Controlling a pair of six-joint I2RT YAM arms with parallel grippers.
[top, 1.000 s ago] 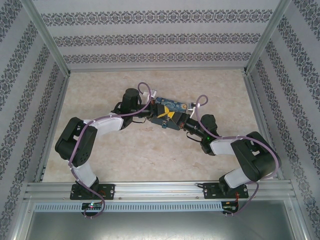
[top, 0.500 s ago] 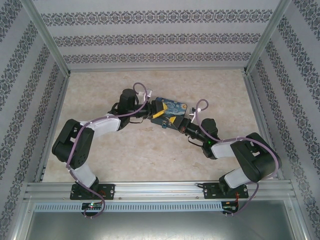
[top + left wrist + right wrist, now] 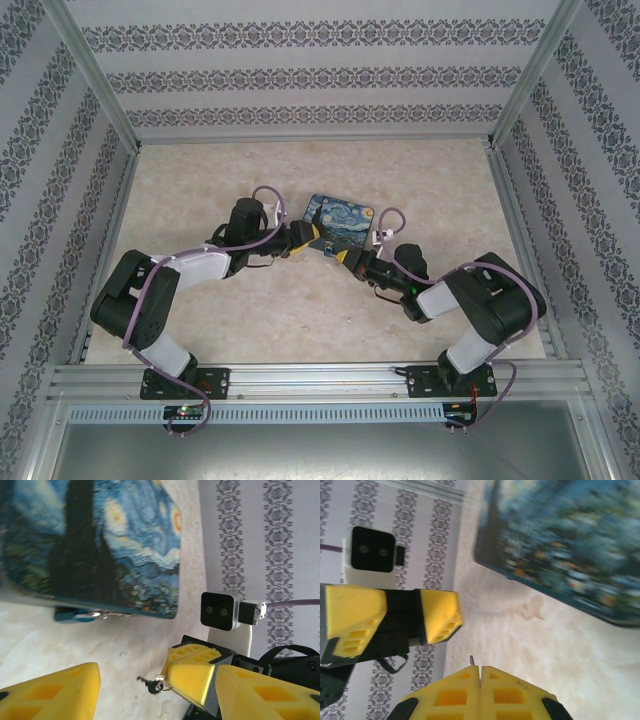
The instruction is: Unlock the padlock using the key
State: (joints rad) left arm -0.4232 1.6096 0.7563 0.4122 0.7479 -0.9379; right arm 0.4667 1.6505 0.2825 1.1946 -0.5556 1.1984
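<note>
One marbled bench (image 3: 200, 180) carries everything. Two arms reach in toward one box (image 3: 345, 222) with a starry-night print, which lies flat near the middle: the left arm (image 3: 195, 268) from the box's left, the right arm (image 3: 480, 300) from its near right. There are two grippers. The left gripper (image 3: 303, 238) sits just beside the box's left edge, its yellow fingers spread apart and nothing between them. The right gripper (image 3: 480, 669), near the box's near edge, is pressed closed on the key. One small padlock (image 3: 82, 614) rests against the box's near edge. One key (image 3: 150, 684) juts from the right gripper's tips, apart from the padlock, with bare bench between.
</note>
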